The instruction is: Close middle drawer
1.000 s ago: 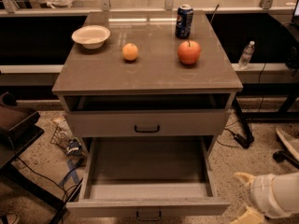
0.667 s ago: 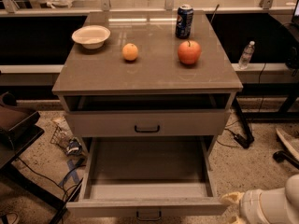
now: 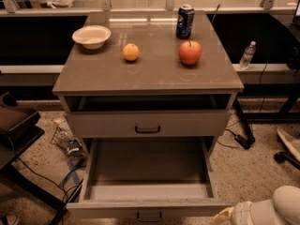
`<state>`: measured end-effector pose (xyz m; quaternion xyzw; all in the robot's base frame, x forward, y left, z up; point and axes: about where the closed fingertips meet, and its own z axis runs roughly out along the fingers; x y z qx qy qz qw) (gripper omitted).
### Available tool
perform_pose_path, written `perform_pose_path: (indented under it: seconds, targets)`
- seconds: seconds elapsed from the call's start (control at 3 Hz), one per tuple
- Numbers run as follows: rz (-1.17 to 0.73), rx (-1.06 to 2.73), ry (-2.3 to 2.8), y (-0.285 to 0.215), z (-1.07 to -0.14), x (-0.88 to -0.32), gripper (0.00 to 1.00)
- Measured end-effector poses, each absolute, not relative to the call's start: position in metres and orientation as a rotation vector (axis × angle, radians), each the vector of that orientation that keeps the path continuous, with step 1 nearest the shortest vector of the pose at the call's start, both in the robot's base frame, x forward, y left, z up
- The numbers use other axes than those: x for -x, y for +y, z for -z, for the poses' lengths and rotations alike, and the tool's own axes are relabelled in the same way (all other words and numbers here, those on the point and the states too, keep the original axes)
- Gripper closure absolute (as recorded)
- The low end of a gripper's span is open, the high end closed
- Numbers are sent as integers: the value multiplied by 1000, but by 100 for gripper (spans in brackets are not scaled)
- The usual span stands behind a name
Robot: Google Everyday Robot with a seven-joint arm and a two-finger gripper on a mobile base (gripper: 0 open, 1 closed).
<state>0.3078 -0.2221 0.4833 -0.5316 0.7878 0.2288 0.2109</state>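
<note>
The middle drawer is pulled far out at the bottom of the camera view. Its long bare grey tray is empty, and its small dark loop handle sits at the centre of the front, at the frame's lower edge. My gripper is at the lower right, right beside the drawer front's right corner, with the white arm behind it. Most of the gripper is cut off by the frame.
Above, a taller-faced grey drawer stands slightly out. On the cabinet top are a white bowl, an orange, an apple and a soda can. Cables and clutter lie on the floor to the left, and a chair base stands to the right.
My arm has moved left and lower in the view, bringing the gripper up to the right corner of the middle drawer's front. The drawer itself has not visibly moved.
</note>
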Motion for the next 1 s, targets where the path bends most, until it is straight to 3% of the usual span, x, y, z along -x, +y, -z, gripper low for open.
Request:
perform_pose_path:
  seconds: [0.67, 1.0]
  targets:
    - [-717, 1455, 2157, -215, -466, -324, 100]
    - [-829, 1425, 2071, -200, -446, -364, 100]
